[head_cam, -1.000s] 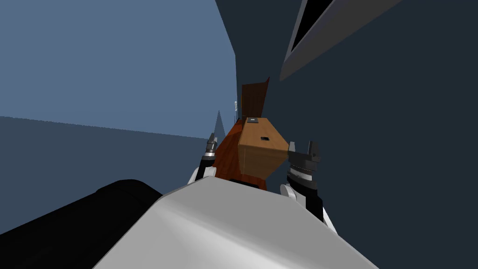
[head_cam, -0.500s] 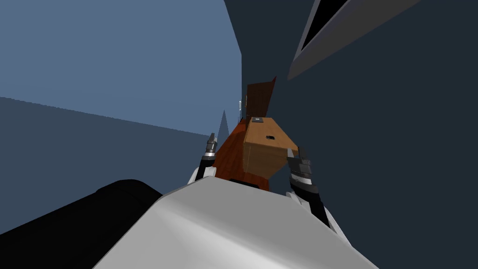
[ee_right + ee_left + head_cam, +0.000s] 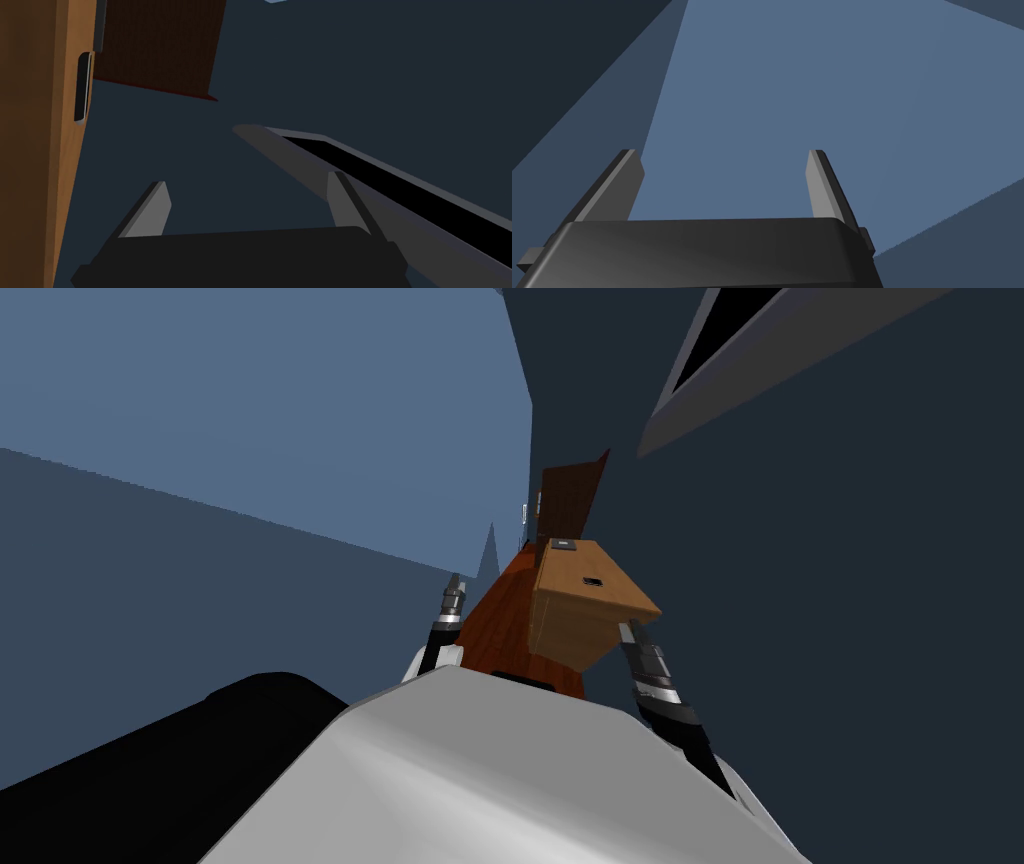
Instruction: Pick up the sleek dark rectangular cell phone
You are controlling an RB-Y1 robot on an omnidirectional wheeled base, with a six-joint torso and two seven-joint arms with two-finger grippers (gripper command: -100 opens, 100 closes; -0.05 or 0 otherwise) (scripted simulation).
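A small dark rectangular cell phone [image 3: 592, 582] lies flat on the light brown top of a wooden stand [image 3: 575, 623]. In the right wrist view the phone [image 3: 82, 87] shows edge-on against the wooden top [image 3: 35, 150], ahead of my right gripper [image 3: 247, 182] and off to one side. That gripper is open with nothing between its fingers. In the head view my right gripper [image 3: 627, 631] hangs just off the stand's near right corner, below the phone. My left gripper [image 3: 455, 586] is raised at the stand's left, and the left wrist view shows that gripper [image 3: 722, 152] open and empty.
A second small dark flat item [image 3: 562, 545] lies at the far end of the wooden top. A dark red-brown panel [image 3: 568, 500] stands behind it. Reddish wood floor [image 3: 500, 628] runs left of the stand. A grey-framed black screen sits on the dark wall on the right.
My right hand has turned and dropped closer to the stand's near corner, its fingers now seen edge-on. The head view has shifted slightly. The left arm has kept still.
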